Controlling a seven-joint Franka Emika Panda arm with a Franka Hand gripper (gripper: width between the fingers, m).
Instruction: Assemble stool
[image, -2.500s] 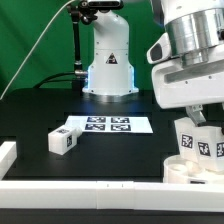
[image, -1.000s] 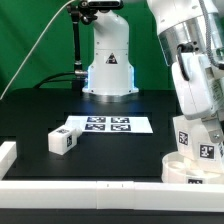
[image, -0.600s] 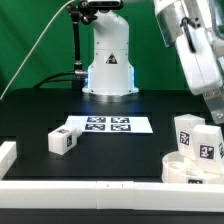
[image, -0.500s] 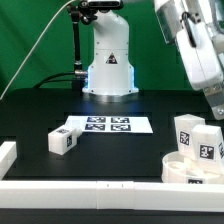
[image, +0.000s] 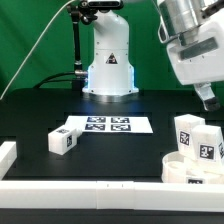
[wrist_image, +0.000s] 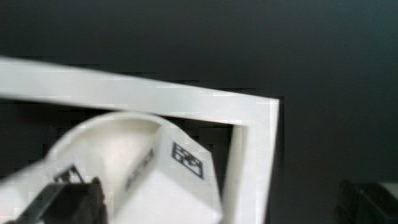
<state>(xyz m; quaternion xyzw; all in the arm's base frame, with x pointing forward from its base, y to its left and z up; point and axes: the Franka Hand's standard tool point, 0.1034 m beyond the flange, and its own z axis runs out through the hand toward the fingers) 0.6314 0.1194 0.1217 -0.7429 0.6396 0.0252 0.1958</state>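
Note:
The stool's round white seat lies at the exterior view's lower right, against the front rail. Two chunky white tagged legs stand upright on it, one behind the other. A third leg lies loose on the black table at the left. My gripper hangs just above the two standing legs, open and holding nothing. In the wrist view the seat and a tagged leg lie a short way below, between my dark fingers, inside the rail corner.
The marker board lies flat at mid-table in front of the robot base. A long white rail runs along the front edge and a short rail piece sits at the left. The rail corner shows in the wrist view.
My gripper has let go of the leg on the seat, opened and lifted up and away. Both legs stay standing on the seat.

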